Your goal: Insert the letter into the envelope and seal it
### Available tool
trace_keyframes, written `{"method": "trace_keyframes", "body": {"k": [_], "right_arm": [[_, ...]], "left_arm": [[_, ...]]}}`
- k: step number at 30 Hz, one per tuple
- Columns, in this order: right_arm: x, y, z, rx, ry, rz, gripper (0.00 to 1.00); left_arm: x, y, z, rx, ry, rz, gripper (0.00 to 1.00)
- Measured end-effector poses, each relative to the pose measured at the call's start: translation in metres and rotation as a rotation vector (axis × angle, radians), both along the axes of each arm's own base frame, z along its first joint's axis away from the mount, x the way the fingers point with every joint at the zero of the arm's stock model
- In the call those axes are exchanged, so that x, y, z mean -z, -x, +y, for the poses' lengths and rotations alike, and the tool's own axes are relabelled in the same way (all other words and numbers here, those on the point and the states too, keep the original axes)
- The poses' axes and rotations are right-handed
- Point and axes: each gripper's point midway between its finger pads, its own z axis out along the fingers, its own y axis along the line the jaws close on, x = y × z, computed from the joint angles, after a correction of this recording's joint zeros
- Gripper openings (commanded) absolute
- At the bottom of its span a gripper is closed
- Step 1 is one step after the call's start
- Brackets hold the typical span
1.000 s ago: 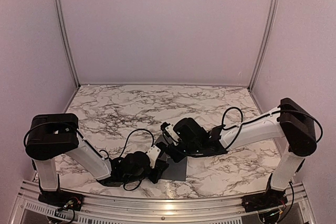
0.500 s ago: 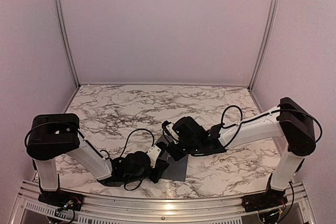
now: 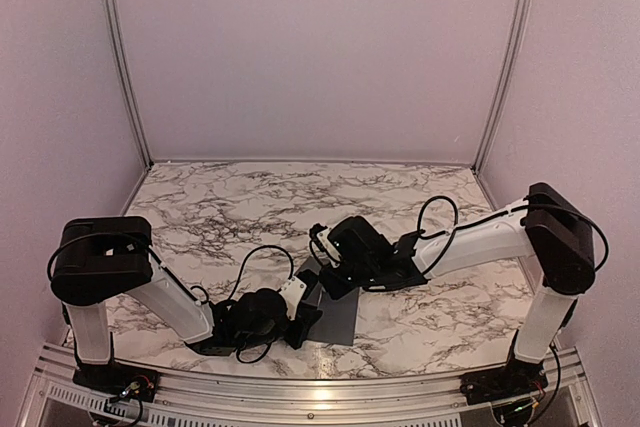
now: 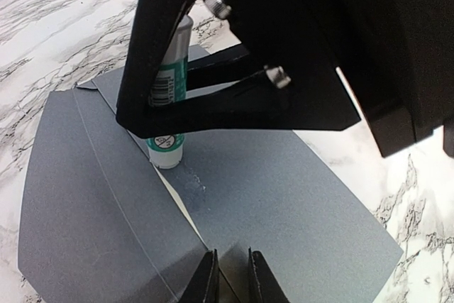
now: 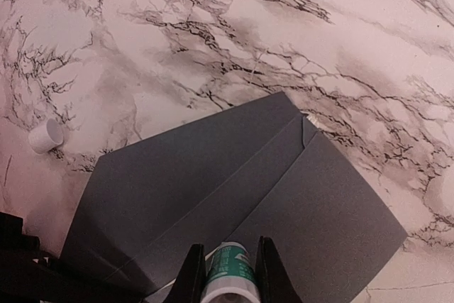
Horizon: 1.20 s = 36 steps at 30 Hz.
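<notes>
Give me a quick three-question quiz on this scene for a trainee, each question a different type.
1. True or false: the right gripper grips the glue stick.
2. The glue stick's tip rests on: A the envelope, B a plate, C a white sheet.
3. Fill in: the loose white cap lies on the marble ____.
Key: 1 true; 2 A; 3 table.
</notes>
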Motion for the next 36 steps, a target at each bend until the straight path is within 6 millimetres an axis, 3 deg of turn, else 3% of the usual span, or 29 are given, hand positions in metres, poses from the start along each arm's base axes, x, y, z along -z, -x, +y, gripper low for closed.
{"method": "trace_keyframes", "body": {"k": [4,14,28,32,36], "right_arm": [[0.001,0.003,0.002,-0.019,-0.015,0.006,0.0],[0.0,0.034,0.005,-0.082,-0.016,0.024,0.0],[-0.007,0.039,0.0,-0.069,-0.015,0.022,0.0],[-0.031,0.037,-0.003,-0.061,-0.042,-0.002,0.0],[-0.081,0.034,0.002,-0.069,-0.128,-0.062,0.0]], "left_arm": [[0.0,0.0,0.0,-0.002,0.001,0.001,0.16],[0.0,0.0,0.0,-0.004,0.002,0.002,0.15],[0.0,0.0,0.0,-0.001,0.002,0.003,0.17],[0.0,0.001,0.0,0.004,0.001,0.002,0.18],[-0.001,0.002,-0.001,0.013,-0.002,0.003,0.2]]}}
